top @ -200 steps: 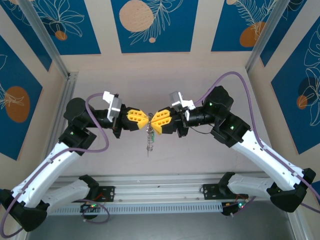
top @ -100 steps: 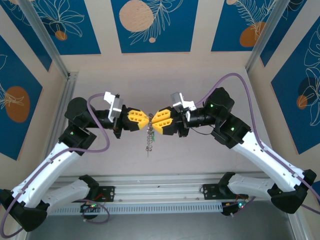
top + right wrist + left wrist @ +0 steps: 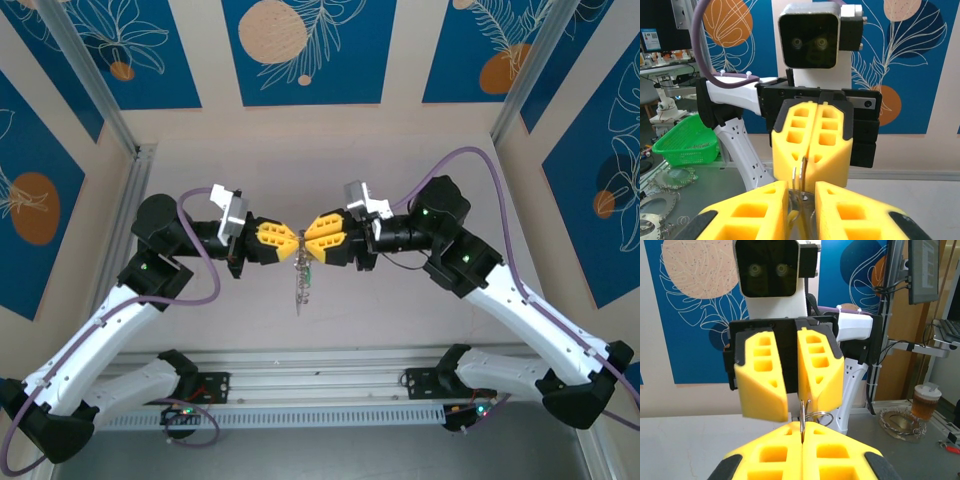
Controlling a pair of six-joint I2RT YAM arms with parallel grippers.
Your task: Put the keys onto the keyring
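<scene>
Above the middle of the pale beige worktop [image 3: 330,165], well away from all four of its edges, two yellow-fingered grippers meet tip to tip; the left gripper [image 3: 294,243] reaches in from the left side and the right gripper [image 3: 308,243] from the right side, their fingertips almost touching. From the spot where they meet hangs the keyring [image 3: 301,282], a narrow bunch of silvery wire rings and coils with a bit of green; in the overhead view it trails straight towards the near edge, and whether its lower end touches the worktop cannot be told.

In the left wrist view the left gripper [image 3: 802,434] has its fingers pressed flat together; a thin silver wire ring [image 3: 802,416] at the top of the keyring stands on edge out of their seam, pinched there, and a further turn of the wire loops out just beside it on the right. Facing it, the right gripper [image 3: 792,405] shows a narrow slot between its two fingers; the upper edge of the wire ring reaches the mouth of that slot.

In the right wrist view the right gripper [image 3: 801,195] has its fingers narrowly apart with upright silver wire between them; whether they clamp it or merely flank it cannot be told. Opposite, the left gripper [image 3: 813,172] shows its fingers closed along one seam, the wire rising just in front of them.
</scene>
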